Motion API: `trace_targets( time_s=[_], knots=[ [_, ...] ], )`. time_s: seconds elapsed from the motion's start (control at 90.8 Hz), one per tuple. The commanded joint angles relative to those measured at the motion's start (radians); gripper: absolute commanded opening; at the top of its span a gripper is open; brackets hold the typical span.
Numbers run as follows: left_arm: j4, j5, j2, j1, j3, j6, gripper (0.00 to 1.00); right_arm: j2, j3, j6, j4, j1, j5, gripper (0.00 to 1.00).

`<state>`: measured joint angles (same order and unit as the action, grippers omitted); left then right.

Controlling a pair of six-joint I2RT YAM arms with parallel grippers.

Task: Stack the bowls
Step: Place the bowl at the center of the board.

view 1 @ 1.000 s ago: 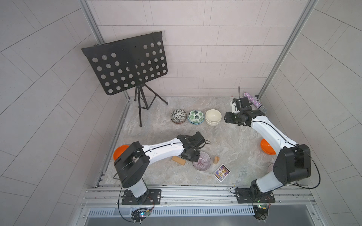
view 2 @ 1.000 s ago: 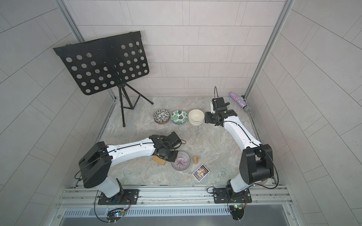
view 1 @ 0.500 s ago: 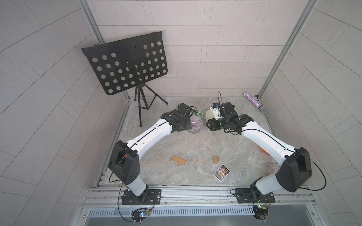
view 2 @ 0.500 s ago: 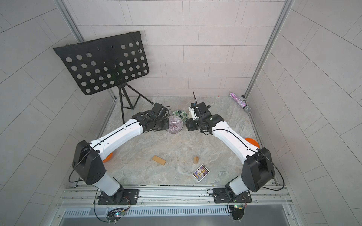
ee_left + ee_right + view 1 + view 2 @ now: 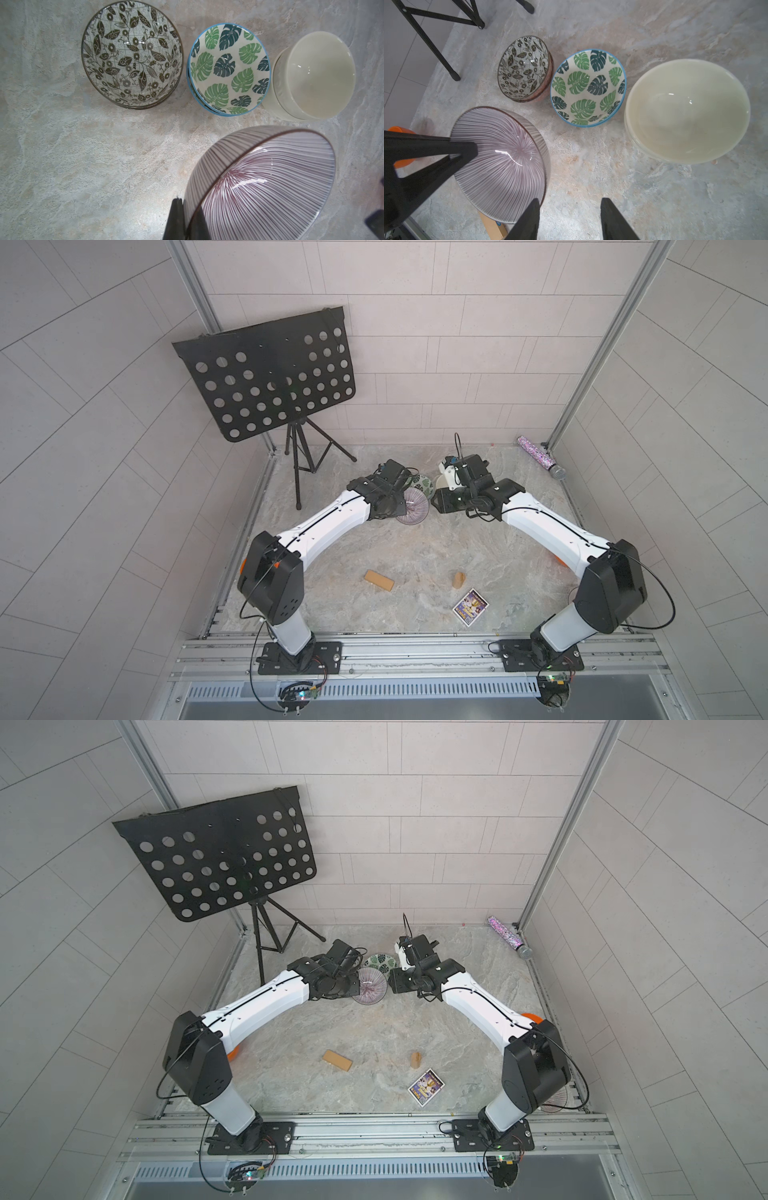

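Observation:
My left gripper (image 5: 188, 220) is shut on the rim of a purple-striped bowl (image 5: 259, 187), one finger inside and one outside. It holds the bowl tilted above the floor, as both top views show (image 5: 411, 509) (image 5: 370, 986). Behind it stand three short stacks in a row: black-white leaf bowls (image 5: 133, 54), green leaf bowls (image 5: 228, 68) and cream bowls (image 5: 315, 76). My right gripper (image 5: 570, 218) is open and holds nothing. It hangs just beside the striped bowl (image 5: 500, 166), in front of the cream stack (image 5: 687, 110). The left arm hides the black-white stack in both top views.
A black music stand (image 5: 266, 377) on a tripod is at the back left. Two wooden blocks (image 5: 379, 581) (image 5: 458, 580) and a card (image 5: 470, 606) lie in front. A glitter microphone (image 5: 540, 456) lies back right. Orange bowls (image 5: 530, 1017) (image 5: 233, 1050) peek out beside each arm.
My left gripper has carried the striped bowl from the front middle up to the row of bowls. The right arm has swung left from the back right corner to meet it.

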<state>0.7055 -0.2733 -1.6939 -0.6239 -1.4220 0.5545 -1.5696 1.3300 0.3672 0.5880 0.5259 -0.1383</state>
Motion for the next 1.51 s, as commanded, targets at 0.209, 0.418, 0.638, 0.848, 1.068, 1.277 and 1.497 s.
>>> trace_targets(
  time_s=[0.209,0.418,0.638,0.848,1.068,1.277,1.497],
  knots=[
    [-0.018,0.036,-0.021,0.002,-0.052,0.012,0.0,-0.105,0.058,0.024,-0.037,0.013,-0.013,0.48],
    [-0.029,0.069,-0.026,0.002,-0.058,0.005,0.0,-0.19,0.107,0.041,-0.051,0.018,-0.015,0.34],
    [-0.039,0.077,-0.038,0.003,-0.056,0.004,0.01,-0.229,0.12,0.047,-0.044,0.02,-0.028,0.07],
    [-0.038,0.068,-0.042,0.003,-0.071,-0.002,0.77,-0.231,0.152,0.025,0.04,0.014,-0.019,0.0],
    [-0.001,-0.045,0.065,0.006,-0.114,-0.01,1.0,-0.176,0.167,-0.014,0.126,-0.065,-0.035,0.0],
    [-0.025,-0.03,0.209,0.128,-0.072,-0.04,1.0,-0.049,0.174,-0.032,0.181,-0.299,-0.101,0.0],
    [-0.012,0.043,0.248,0.231,0.001,-0.032,1.0,-0.017,0.116,-0.032,0.15,-0.573,-0.126,0.0]
  ],
)
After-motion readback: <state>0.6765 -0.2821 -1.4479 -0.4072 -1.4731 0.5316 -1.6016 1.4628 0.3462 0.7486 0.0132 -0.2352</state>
